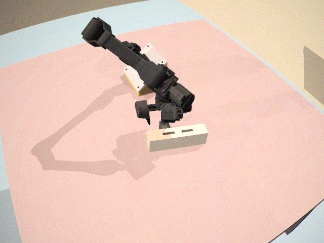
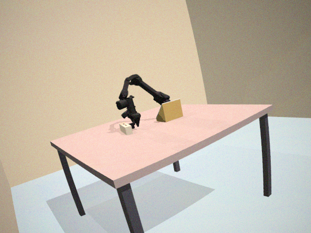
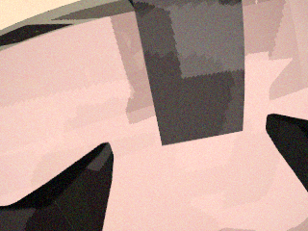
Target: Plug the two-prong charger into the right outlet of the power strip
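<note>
The cream power strip lies on the table, with two dark outlet slots in its top: one slot at the left and one slot at the right in the top view. A dark grey block, apparently the charger, is beside the strip's far side in the top view; its prongs cannot be made out. My gripper is open, its fingers on either side of the block in the wrist view, with gaps on both sides. The right fingertip is hidden in the top view.
A yellow wedge-shaped stand with a white sloping top is by the arm's base, behind the gripper in the top view. The pink table carries the arm. The arm's shadow falls left of the strip in the top view.
</note>
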